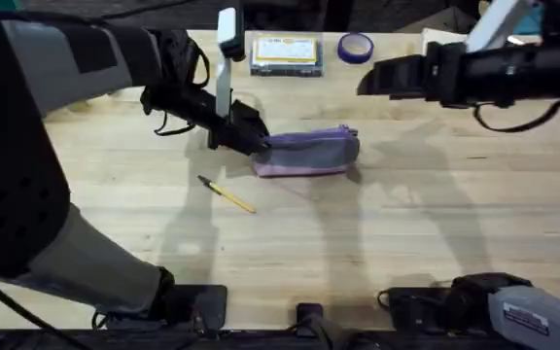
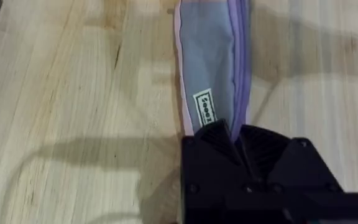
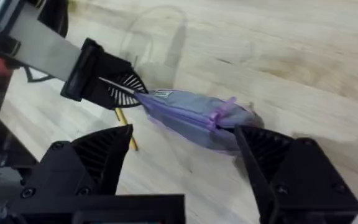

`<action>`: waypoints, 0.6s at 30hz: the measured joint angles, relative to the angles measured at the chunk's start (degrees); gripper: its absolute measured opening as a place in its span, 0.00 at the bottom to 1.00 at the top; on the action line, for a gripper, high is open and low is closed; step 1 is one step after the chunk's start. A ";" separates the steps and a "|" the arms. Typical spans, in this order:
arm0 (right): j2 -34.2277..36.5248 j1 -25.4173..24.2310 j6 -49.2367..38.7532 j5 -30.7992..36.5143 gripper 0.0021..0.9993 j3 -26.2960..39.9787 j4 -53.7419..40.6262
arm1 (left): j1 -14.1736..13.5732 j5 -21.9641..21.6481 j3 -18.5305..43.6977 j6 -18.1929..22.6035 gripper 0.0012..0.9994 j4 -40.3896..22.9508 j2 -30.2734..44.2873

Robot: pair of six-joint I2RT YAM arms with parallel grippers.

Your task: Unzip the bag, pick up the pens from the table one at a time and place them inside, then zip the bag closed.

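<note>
Grey bag [image 1: 309,154] lying toward the far edge of the table [image 1: 377,243], zipper shut. Left gripper [image 1: 253,142] pinching the bag's near-left end, fingers [image 2: 219,140] closed on fabric. Right gripper [image 3: 185,155] raised above, fingers spread wide. Yellow pen [image 1: 227,194] resting just beside the bag, nearer the front edge.

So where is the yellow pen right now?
In the overhead view the yellow pen lies on the table, left of centre, just in front of the bag.

Light plank table [image 1: 377,233]. Grey bag [image 1: 309,153] at left gripper [image 1: 257,143] tips; yellow pen [image 1: 227,194] just beside; clear box [image 1: 285,54], tape roll [image 1: 355,46] beyond.
</note>
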 joint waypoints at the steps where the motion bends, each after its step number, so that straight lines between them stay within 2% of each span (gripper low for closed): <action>1: 0.48 0.61 -0.02 -0.08 1.00 0.00 0.21 | 0.00 0.00 0.00 0.00 0.04 0.00 -0.01; 6: 2.85 2.70 0.42 -0.25 1.00 0.00 0.27 | 0.00 0.00 0.00 0.00 0.04 0.00 0.02; 12: 4.98 2.77 0.85 -0.06 1.00 0.02 1.65 | 0.00 0.00 0.00 0.00 0.04 0.00 0.02; 18: 10.81 2.79 1.07 0.13 1.00 0.04 3.38 | 0.00 0.00 0.00 0.00 0.04 0.00 0.02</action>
